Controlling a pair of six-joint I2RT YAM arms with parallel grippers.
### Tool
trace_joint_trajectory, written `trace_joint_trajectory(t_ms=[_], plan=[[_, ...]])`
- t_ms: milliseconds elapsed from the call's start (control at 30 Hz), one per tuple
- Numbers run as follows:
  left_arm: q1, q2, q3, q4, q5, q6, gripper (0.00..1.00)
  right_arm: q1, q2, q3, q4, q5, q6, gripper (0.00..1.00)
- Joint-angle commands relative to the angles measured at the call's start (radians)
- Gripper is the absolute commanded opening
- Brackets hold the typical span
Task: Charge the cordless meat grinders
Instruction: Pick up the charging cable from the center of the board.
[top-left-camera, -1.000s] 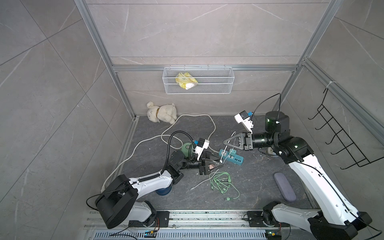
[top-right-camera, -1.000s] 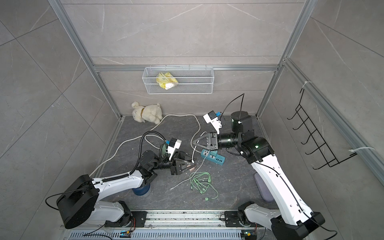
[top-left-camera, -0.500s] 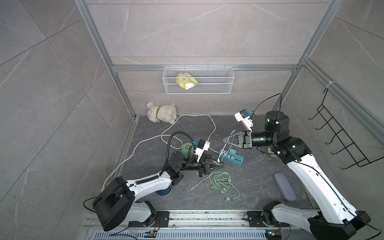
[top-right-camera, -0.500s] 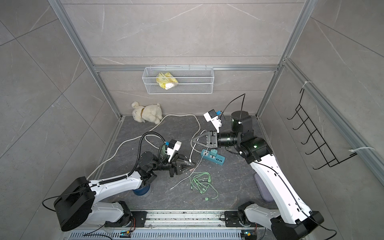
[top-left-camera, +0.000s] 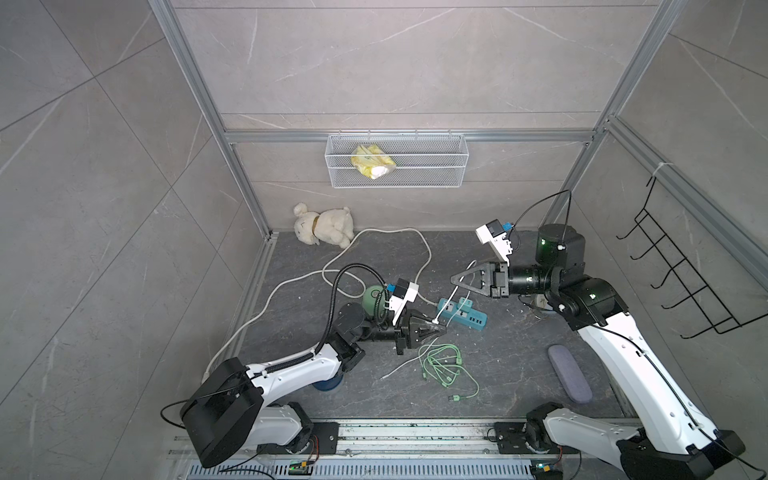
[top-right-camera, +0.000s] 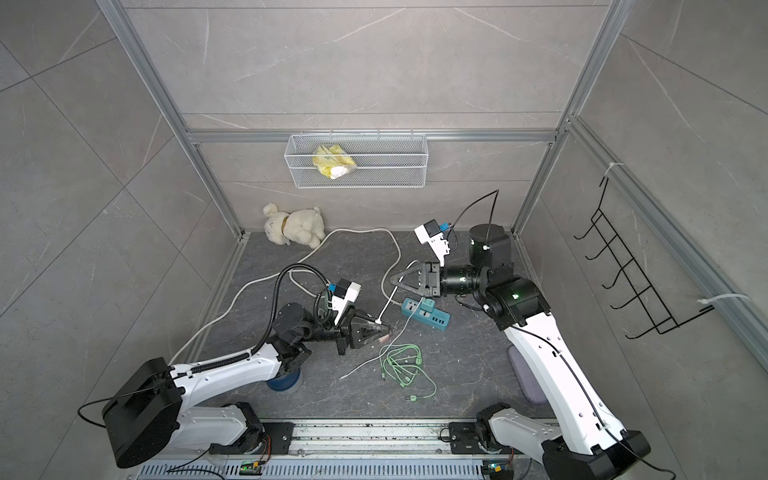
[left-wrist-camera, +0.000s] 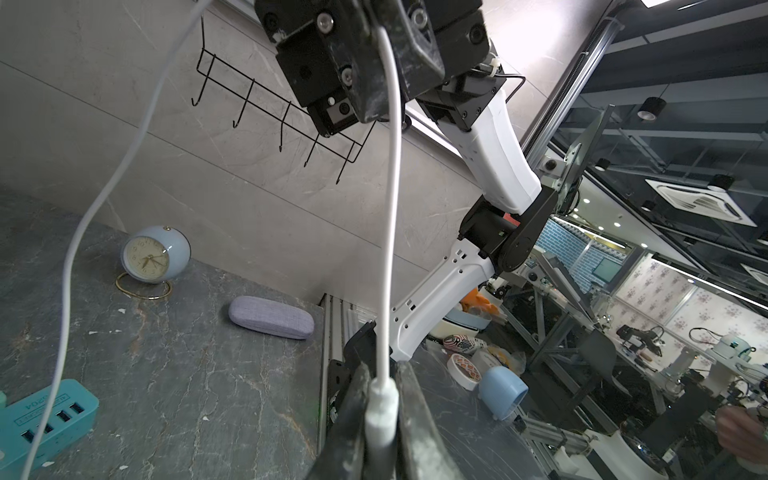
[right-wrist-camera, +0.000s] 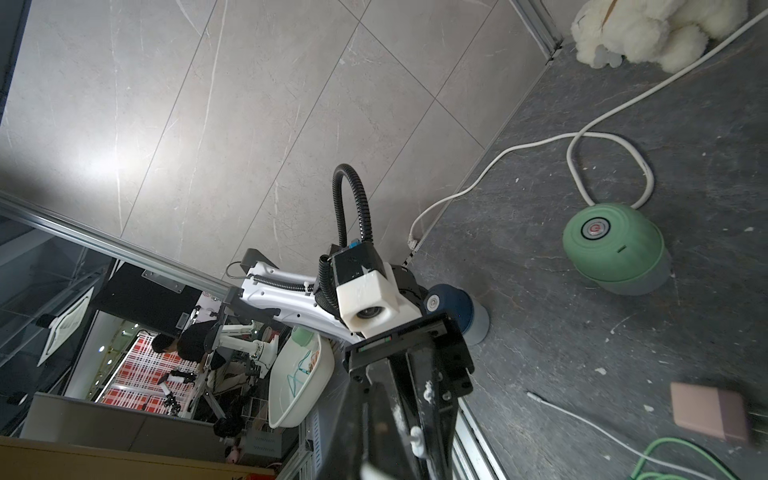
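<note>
At the left gripper (left-wrist-camera: 382, 372), high over the dark grey stone-look tabletop (top-left-camera: 519, 374): jaws drawn almost together, pinching the white moulded plug (left-wrist-camera: 380, 411) of the thin white charging cable (left-wrist-camera: 390, 208) from both sides. At the right gripper (top-left-camera: 456, 279), raised above the teal plastic power strip (top-left-camera: 465, 316): jaws fully closed on that same cable further along. Between the two, in the left wrist view, a nearly straight run of cable from the plug up into the black jaws. Beyond them, a second strand hanging down past the teal strip, its end out of frame.

Upright on the tabletop, just behind the left wrist camera and beside a loop of thick white power cord (top-left-camera: 386, 232): the pale mint green dome-shaped plastic grinder (top-left-camera: 371, 296), round metal button on top. Near the front rail, largely covered by the left forearm in both top views and well apart from both grippers: the dark navy blue dome-shaped plastic grinder (top-right-camera: 282, 380).

Flat on the tabletop just below the left gripper's tip: a small pale pink cube charger (right-wrist-camera: 706, 409). Near it, toward the front, a tangle of thin green cables (top-left-camera: 442, 365). Off on the right side, a round pale blue desk clock (left-wrist-camera: 156, 259) and a grey fabric glasses case (top-left-camera: 569, 374).
</note>
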Motion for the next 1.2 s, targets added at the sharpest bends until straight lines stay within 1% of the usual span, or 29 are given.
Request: trace_joint_trajectory(t_ms=[0,100,167,267,333,367,400,467,533,567,600,667,767,833,900,933,1000,1067,1167], plan=[[-0.001,-0.039,0.0,-0.013,0.015,0.042,0.13,-0.009,-0.019,-0.011,0.0,-0.021,-0.008,0.0],[-0.001,-0.053,-0.004,-0.034,0.015,0.052,0.12,-0.011,-0.021,-0.011,-0.001,-0.019,-0.009,0.0],[-0.001,-0.06,-0.004,-0.048,0.018,0.058,0.1,-0.013,-0.021,-0.011,-0.001,-0.02,-0.011,0.0],[-0.001,-0.057,0.001,-0.066,0.023,0.069,0.02,-0.014,-0.018,-0.011,-0.005,-0.027,-0.013,0.0],[-0.001,-0.053,0.008,-0.069,0.026,0.074,0.0,-0.015,-0.015,-0.008,-0.028,-0.029,-0.027,0.0],[0.0,-0.051,0.011,-0.071,0.024,0.08,0.0,-0.014,-0.013,-0.003,-0.057,-0.028,-0.049,0.05],[-0.001,-0.048,0.015,-0.077,0.022,0.086,0.0,-0.013,-0.01,0.003,-0.103,-0.02,-0.084,0.22],[-0.001,-0.048,0.025,-0.103,0.019,0.105,0.0,-0.015,-0.008,0.016,-0.202,-0.004,-0.166,0.47],[-0.001,-0.045,0.039,-0.142,0.02,0.131,0.0,-0.014,-0.005,0.042,-0.317,0.015,-0.255,0.66],[0.0,-0.042,0.049,-0.173,0.021,0.151,0.0,-0.015,-0.002,0.06,-0.39,0.027,-0.312,0.71],[-0.001,-0.038,0.059,-0.212,0.02,0.172,0.0,-0.014,0.001,0.081,-0.451,0.049,-0.355,0.73],[-0.001,-0.034,0.08,-0.29,0.017,0.218,0.0,-0.015,0.001,0.141,-0.598,0.131,-0.448,0.73],[-0.001,-0.027,0.11,-0.405,0.019,0.288,0.0,-0.015,-0.013,0.234,-0.71,0.278,-0.516,0.73],[-0.001,-0.021,0.133,-0.476,0.027,0.338,0.0,-0.014,-0.018,0.295,-0.756,0.391,-0.557,0.72],[0.0,-0.011,0.16,-0.55,0.046,0.387,0.0,-0.014,-0.026,0.327,-0.767,0.453,-0.603,0.7],[-0.002,-0.004,0.175,-0.584,0.063,0.42,0.0,-0.015,-0.044,0.308,-0.733,0.473,-0.625,0.69],[-0.002,0.006,0.185,-0.597,0.105,0.471,0.0,-0.015,-0.089,0.232,-0.623,0.447,-0.663,0.68],[-0.002,0.011,0.198,-0.624,0.132,0.512,0.0,-0.012,-0.108,0.153,-0.541,0.36,-0.733,0.65],[-0.005,0.021,0.233,-0.711,0.18,0.581,0.0,0.003,-0.075,0.146,-0.532,0.287,-0.826,0.64]])
